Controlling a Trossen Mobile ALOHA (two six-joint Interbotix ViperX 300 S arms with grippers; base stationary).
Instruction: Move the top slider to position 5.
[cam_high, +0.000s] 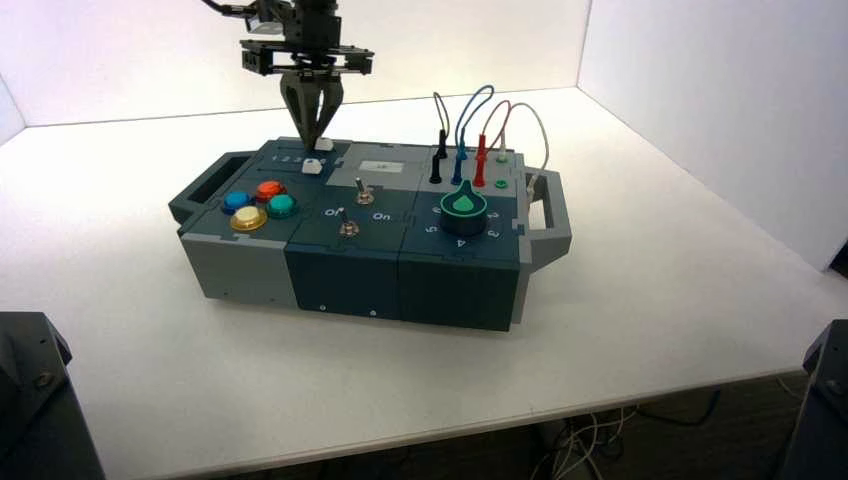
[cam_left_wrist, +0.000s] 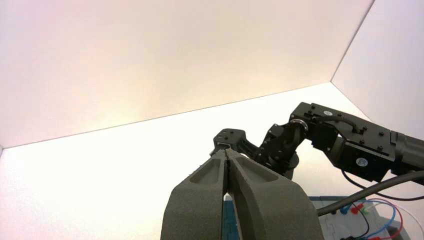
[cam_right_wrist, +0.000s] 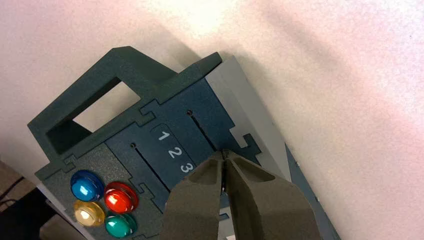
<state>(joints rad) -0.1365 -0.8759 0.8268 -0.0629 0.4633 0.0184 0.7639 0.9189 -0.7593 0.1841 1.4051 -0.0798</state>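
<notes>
Top slider (cam_high: 324, 145) is sitting on the box's (cam_right_wrist: 120, 125) far left part, towards the high-number end of its slot (cam_right_wrist: 202, 131), and the right hand (cam_right_wrist: 224, 152) is standing just beside it, narrow, fingers together, on the low-number side, probably for pushing towards 5 rather than gripping. That hand is hiding the row's end beyond the 3 (cam_right_wrist: 186, 167) in its wrist view, so judging arrival is getting harder. The lower slider (cam_high: 312, 167) is lying near, worth avoiding; the left hand (cam_left_wrist: 226, 151) is waiting closed, away from the box
</notes>
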